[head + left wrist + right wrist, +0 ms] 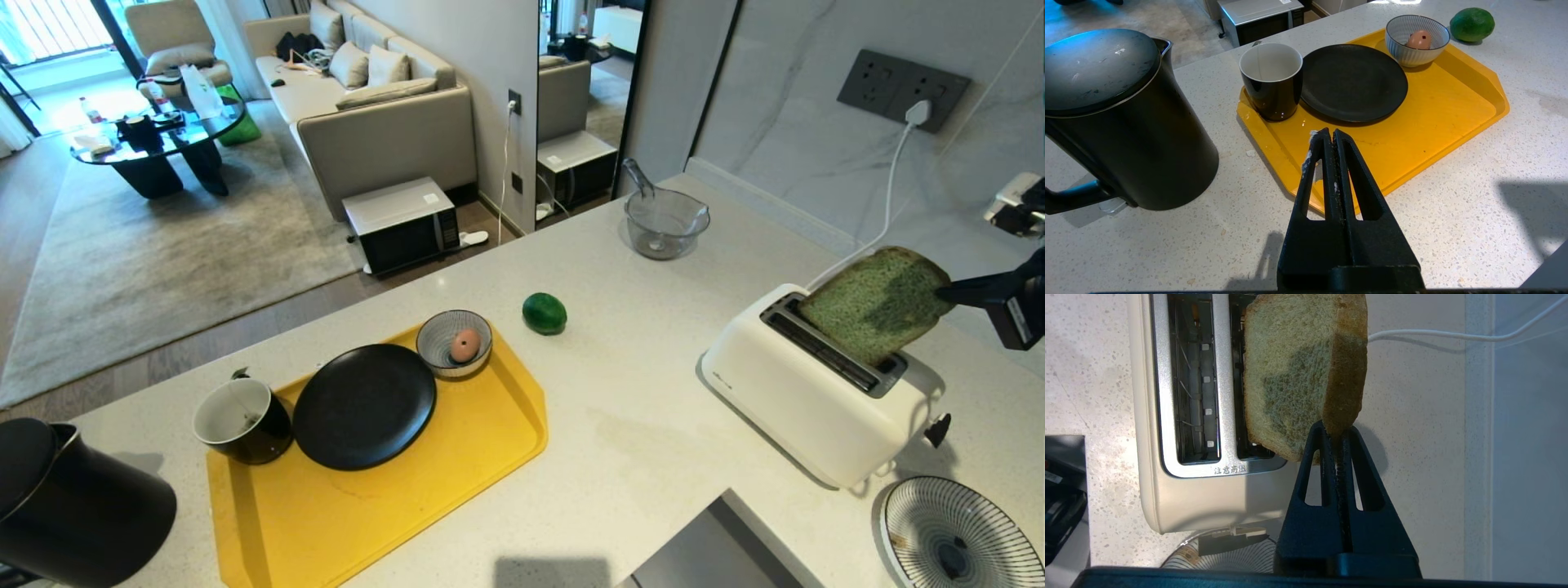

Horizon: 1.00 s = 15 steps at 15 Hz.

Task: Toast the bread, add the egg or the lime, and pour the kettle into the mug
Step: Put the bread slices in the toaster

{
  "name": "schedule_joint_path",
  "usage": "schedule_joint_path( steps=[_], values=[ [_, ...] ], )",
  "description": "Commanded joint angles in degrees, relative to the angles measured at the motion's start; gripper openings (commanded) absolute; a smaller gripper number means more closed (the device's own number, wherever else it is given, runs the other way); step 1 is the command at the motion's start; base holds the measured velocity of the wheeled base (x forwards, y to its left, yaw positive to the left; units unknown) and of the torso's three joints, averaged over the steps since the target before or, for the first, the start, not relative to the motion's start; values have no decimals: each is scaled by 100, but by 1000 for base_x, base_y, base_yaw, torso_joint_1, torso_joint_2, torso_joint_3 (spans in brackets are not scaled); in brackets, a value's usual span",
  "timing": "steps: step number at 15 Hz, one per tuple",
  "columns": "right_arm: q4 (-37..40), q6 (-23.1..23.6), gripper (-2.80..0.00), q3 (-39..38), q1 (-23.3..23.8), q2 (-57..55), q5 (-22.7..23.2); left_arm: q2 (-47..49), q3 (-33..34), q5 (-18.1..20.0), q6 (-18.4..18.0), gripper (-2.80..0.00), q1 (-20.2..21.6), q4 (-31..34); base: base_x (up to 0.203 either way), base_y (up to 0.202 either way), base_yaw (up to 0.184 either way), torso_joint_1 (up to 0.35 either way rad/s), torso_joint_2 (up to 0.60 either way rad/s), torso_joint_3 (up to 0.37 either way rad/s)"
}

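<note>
The right gripper (pixel 1336 435) is clenched on one edge of the bread (pixel 878 302), pinching it by the crust and holding it tilted above the toaster (pixel 812 384), its lower corner over the slot nearer the wall. In the head view the toaster sits at about 3 o'clock on the counter (pixel 637 441), its plug cord running up to the wall socket.

The grip is thin and at one edge, so the slice could swing or slip as it comes down. Held askew, its corner may catch the slot rim, bend the bread, or tear the crust free of the pinch. If it lands across both slots it will not drop in.

The left gripper (pixel 1329 141) is clenched on nothing, parked above the counter near the tray (pixel 384 514), at about 7 o'clock. The kettle (pixel 73 502) stands at 8 o'clock, just beside the tray's corner. The mug (pixel 242 420) sits on the tray touching the black plate (pixel 363 407); a pour from the tall kettle could splash over that small rim. The egg (pixel 464 345) rests in a striped bowl (pixel 445 327), and the lime (pixel 544 314) lies on the counter just beyond the tray.
</note>
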<state>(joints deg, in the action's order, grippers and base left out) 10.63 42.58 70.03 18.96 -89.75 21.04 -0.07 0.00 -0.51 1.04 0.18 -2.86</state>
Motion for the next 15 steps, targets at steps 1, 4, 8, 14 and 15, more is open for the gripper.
schedule_joint_path(
  steps=[1, 4, 8, 14, 15],
  values=[
    [17, 184, -280, -47, 2, -29, 110, -10, 88, -2, 2, -280, 5, -4, 0, 0, 0, 0, 0, 0],
    [18, 332, -280, -143, -68, 19, 163, -10, 88, -2, 2, -280, 5, -4, 0, 0, 0, 0, 0, 0],
    [18, 432, -280, -163, -129, -4, 155, -10, 88, -2, 2, -280, 3, -4, 0, 0, 0, 0, 0, 0],
    [0, 538, -280, -172, -130, -104, 54, -10, 88, -2, 2, -280, 0, -4, 0, 0, 0, 0, 0, 0],
    [0, 541, 0, -174, -138, -104, 40, -10, 88, -2, 2, -280, 1, -4, 0, 0, 0, 0, 0, 0]
  ],
)
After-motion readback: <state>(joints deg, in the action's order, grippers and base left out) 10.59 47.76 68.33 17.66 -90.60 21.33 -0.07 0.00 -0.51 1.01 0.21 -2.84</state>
